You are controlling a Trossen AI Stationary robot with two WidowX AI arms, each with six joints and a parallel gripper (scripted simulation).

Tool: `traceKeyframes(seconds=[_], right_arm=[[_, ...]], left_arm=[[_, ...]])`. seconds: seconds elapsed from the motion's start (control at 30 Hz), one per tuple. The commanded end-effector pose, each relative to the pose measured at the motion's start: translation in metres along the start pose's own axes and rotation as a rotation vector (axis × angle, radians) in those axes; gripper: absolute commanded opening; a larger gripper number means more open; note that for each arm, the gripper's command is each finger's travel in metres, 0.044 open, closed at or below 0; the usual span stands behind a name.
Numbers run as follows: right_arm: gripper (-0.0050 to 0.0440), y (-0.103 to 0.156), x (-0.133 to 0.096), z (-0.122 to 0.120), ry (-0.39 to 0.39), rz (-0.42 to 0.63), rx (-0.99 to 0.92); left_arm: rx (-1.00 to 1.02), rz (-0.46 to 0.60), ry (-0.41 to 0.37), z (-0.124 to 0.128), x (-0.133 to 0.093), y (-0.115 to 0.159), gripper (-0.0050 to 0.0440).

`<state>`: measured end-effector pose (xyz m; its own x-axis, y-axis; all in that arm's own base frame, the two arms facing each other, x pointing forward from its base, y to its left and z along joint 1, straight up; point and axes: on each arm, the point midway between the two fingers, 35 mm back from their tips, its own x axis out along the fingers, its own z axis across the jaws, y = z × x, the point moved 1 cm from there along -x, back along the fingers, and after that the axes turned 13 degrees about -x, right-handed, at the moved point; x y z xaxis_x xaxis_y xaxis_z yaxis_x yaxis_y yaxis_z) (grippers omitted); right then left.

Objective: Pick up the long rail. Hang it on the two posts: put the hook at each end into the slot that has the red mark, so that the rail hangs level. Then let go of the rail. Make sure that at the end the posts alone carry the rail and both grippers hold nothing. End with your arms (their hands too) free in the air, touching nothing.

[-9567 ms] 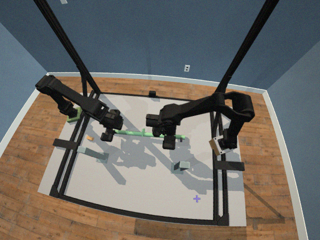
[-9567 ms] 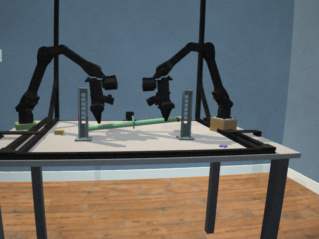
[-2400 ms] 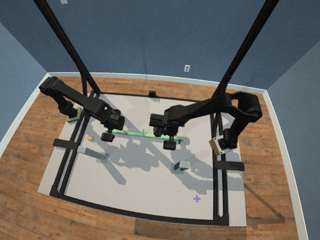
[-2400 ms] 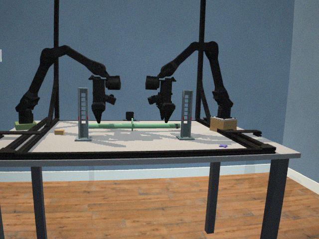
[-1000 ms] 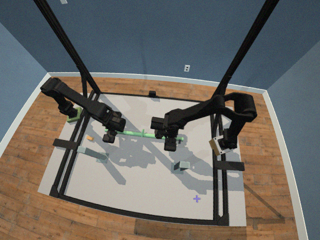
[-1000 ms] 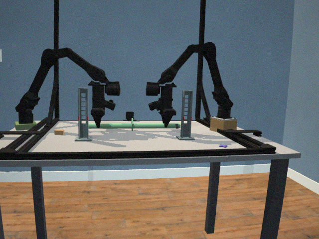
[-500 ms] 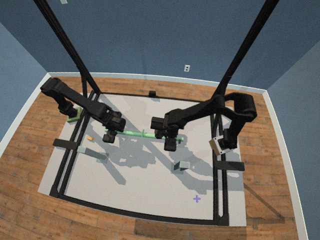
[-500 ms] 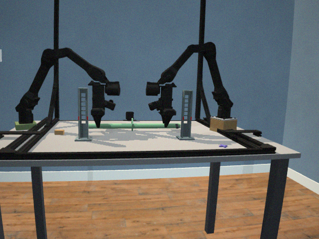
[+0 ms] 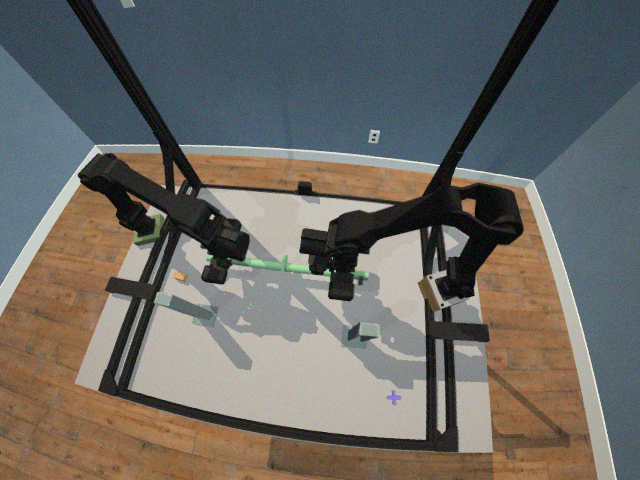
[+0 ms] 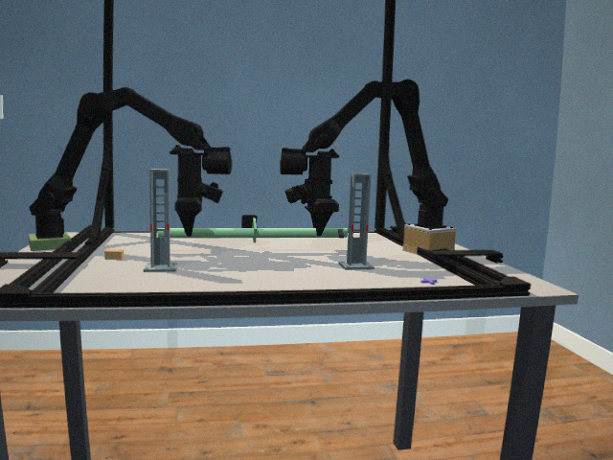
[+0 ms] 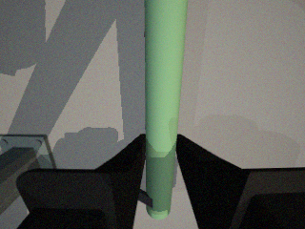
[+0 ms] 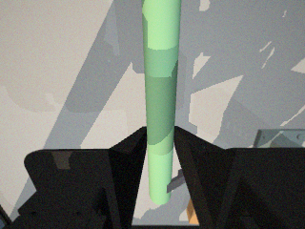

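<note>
From the top, the green rail [image 9: 258, 264] [image 10: 215, 231] [image 11: 164, 72] [image 12: 161, 100] lies across the desk [image 9: 206, 372] [image 10: 297, 283] [image 11: 243, 72] [image 12: 48, 57]. An orange block [image 9: 179, 276] [image 10: 113, 254] [image 12: 192, 214] sits near its end.

Exterior: 2 posts, the left post [image 9: 368, 329] [image 10: 357, 252] [image 11: 14, 167] and right post [image 9: 186, 304] [image 10: 159, 255] [image 12: 281, 138], stand before the rail, with red marks [image 10: 168, 227].

Left wrist: my left hand [image 9: 338, 273] [image 10: 320, 233] [image 11: 160, 138], mostly closed, grips the rail.

Right wrist: my right hand [image 9: 219, 260] [image 10: 188, 234] [image 12: 159, 130] matches.

My left claw [image 9: 340, 272] [image 10: 320, 233] [image 11: 160, 138] and right claw [image 9: 222, 260] [image 10: 188, 234] [image 12: 159, 130] are gripping the green rail [image 9: 267, 266] [image 10: 222, 232] [image 11: 164, 72] [image 12: 161, 95]; a purple cross [image 9: 393, 397] [image 10: 428, 280] is lying well apart.
</note>
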<state>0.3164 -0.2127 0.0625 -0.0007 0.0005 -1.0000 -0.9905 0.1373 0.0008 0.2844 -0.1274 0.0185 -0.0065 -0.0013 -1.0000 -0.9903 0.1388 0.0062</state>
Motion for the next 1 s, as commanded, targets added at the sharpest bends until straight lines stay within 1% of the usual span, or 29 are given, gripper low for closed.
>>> traceKeyframes(seconds=[0.0, 0.43, 0.5, 0.77, 0.97], right_arm=[[0.0000, -0.0001, -0.0126, 0.0000, 0.001, -0.005, 0.000], [0.0000, 0.0008, -0.0121, 0.0002, 0.002, -0.001, 0.001], [0.0000, 0.0006, -0.0115, 0.0009, 0.021, 0.005, 0.001], [0.0000, -0.0010, -0.0091, 0.0051, 0.139, 0.032, 0.000], [0.0000, -0.0011, -0.0090, 0.0054, 0.149, 0.034, 0.000]], left_arm=[[0.001, -0.008, 0.000, 0.0000, -0.0120, -0.0019, 0.0000], [0.002, -0.005, -0.004, 0.0001, -0.0114, -0.0007, 0.0000], [0.001, -0.009, -0.024, -0.0006, -0.0108, -0.0004, 0.0000], [0.001, -0.038, -0.141, -0.0050, -0.0081, 0.0012, 0.0000], [0.001, -0.041, -0.151, -0.0054, -0.0080, 0.0013, 0.0000]])
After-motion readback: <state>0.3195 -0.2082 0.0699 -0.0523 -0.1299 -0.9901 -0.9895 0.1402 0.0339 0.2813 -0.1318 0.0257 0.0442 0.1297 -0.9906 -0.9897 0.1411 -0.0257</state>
